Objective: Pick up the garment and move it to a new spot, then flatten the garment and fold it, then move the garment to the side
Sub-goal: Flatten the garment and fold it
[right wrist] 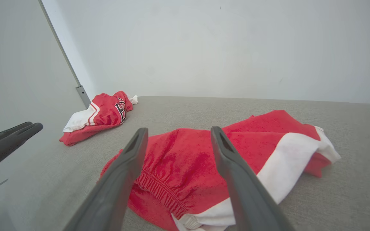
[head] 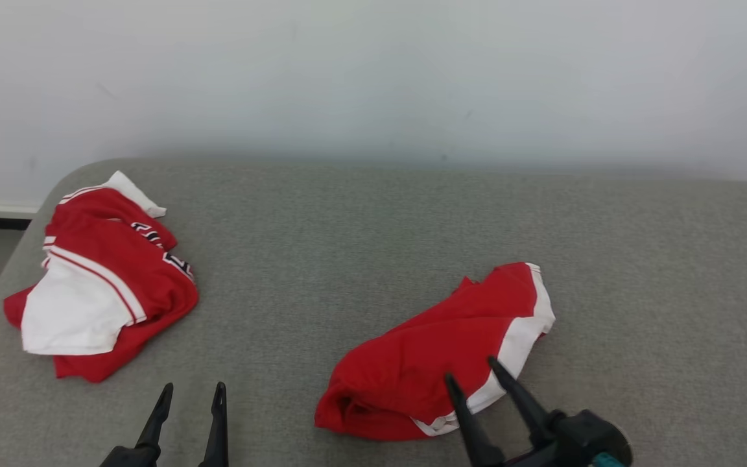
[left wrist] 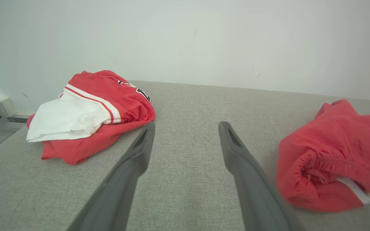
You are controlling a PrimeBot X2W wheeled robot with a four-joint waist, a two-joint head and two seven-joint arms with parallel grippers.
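- Shorts (head: 425,350), red with a white side band, are lying crumpled on the grey table (head: 373,227), toward its near right part.
- In the right wrist view the elastic waistband is facing the camera, and the white band is running along the right side of the heap.
- The shorts are lying bunched and not flattened, with folds overlapping and one leg end pointing toward the wall (head: 373,65).
- Right gripper (head: 470,368) is hovering over the near right edge of the shorts, its fingers pointing up and left across the white band.
- Its fingers are standing wide apart with no cloth pinched between them. I cannot tell whether the tips are touching the fabric.
- Left gripper (head: 193,386) is sitting at the lower left over bare table, between the two garments and touching neither.
- Its fingers are also standing wide apart and are holding nothing. In the left wrist view only grey table is showing between them.
- A second garment, a red and white shirt (head: 107,279) with dark lettering, is lying rumpled near the far left corner of the table, well apart from the shorts.
- A white panel of the shirt is lying on top, facing the near edge, with red cloth showing beneath it.
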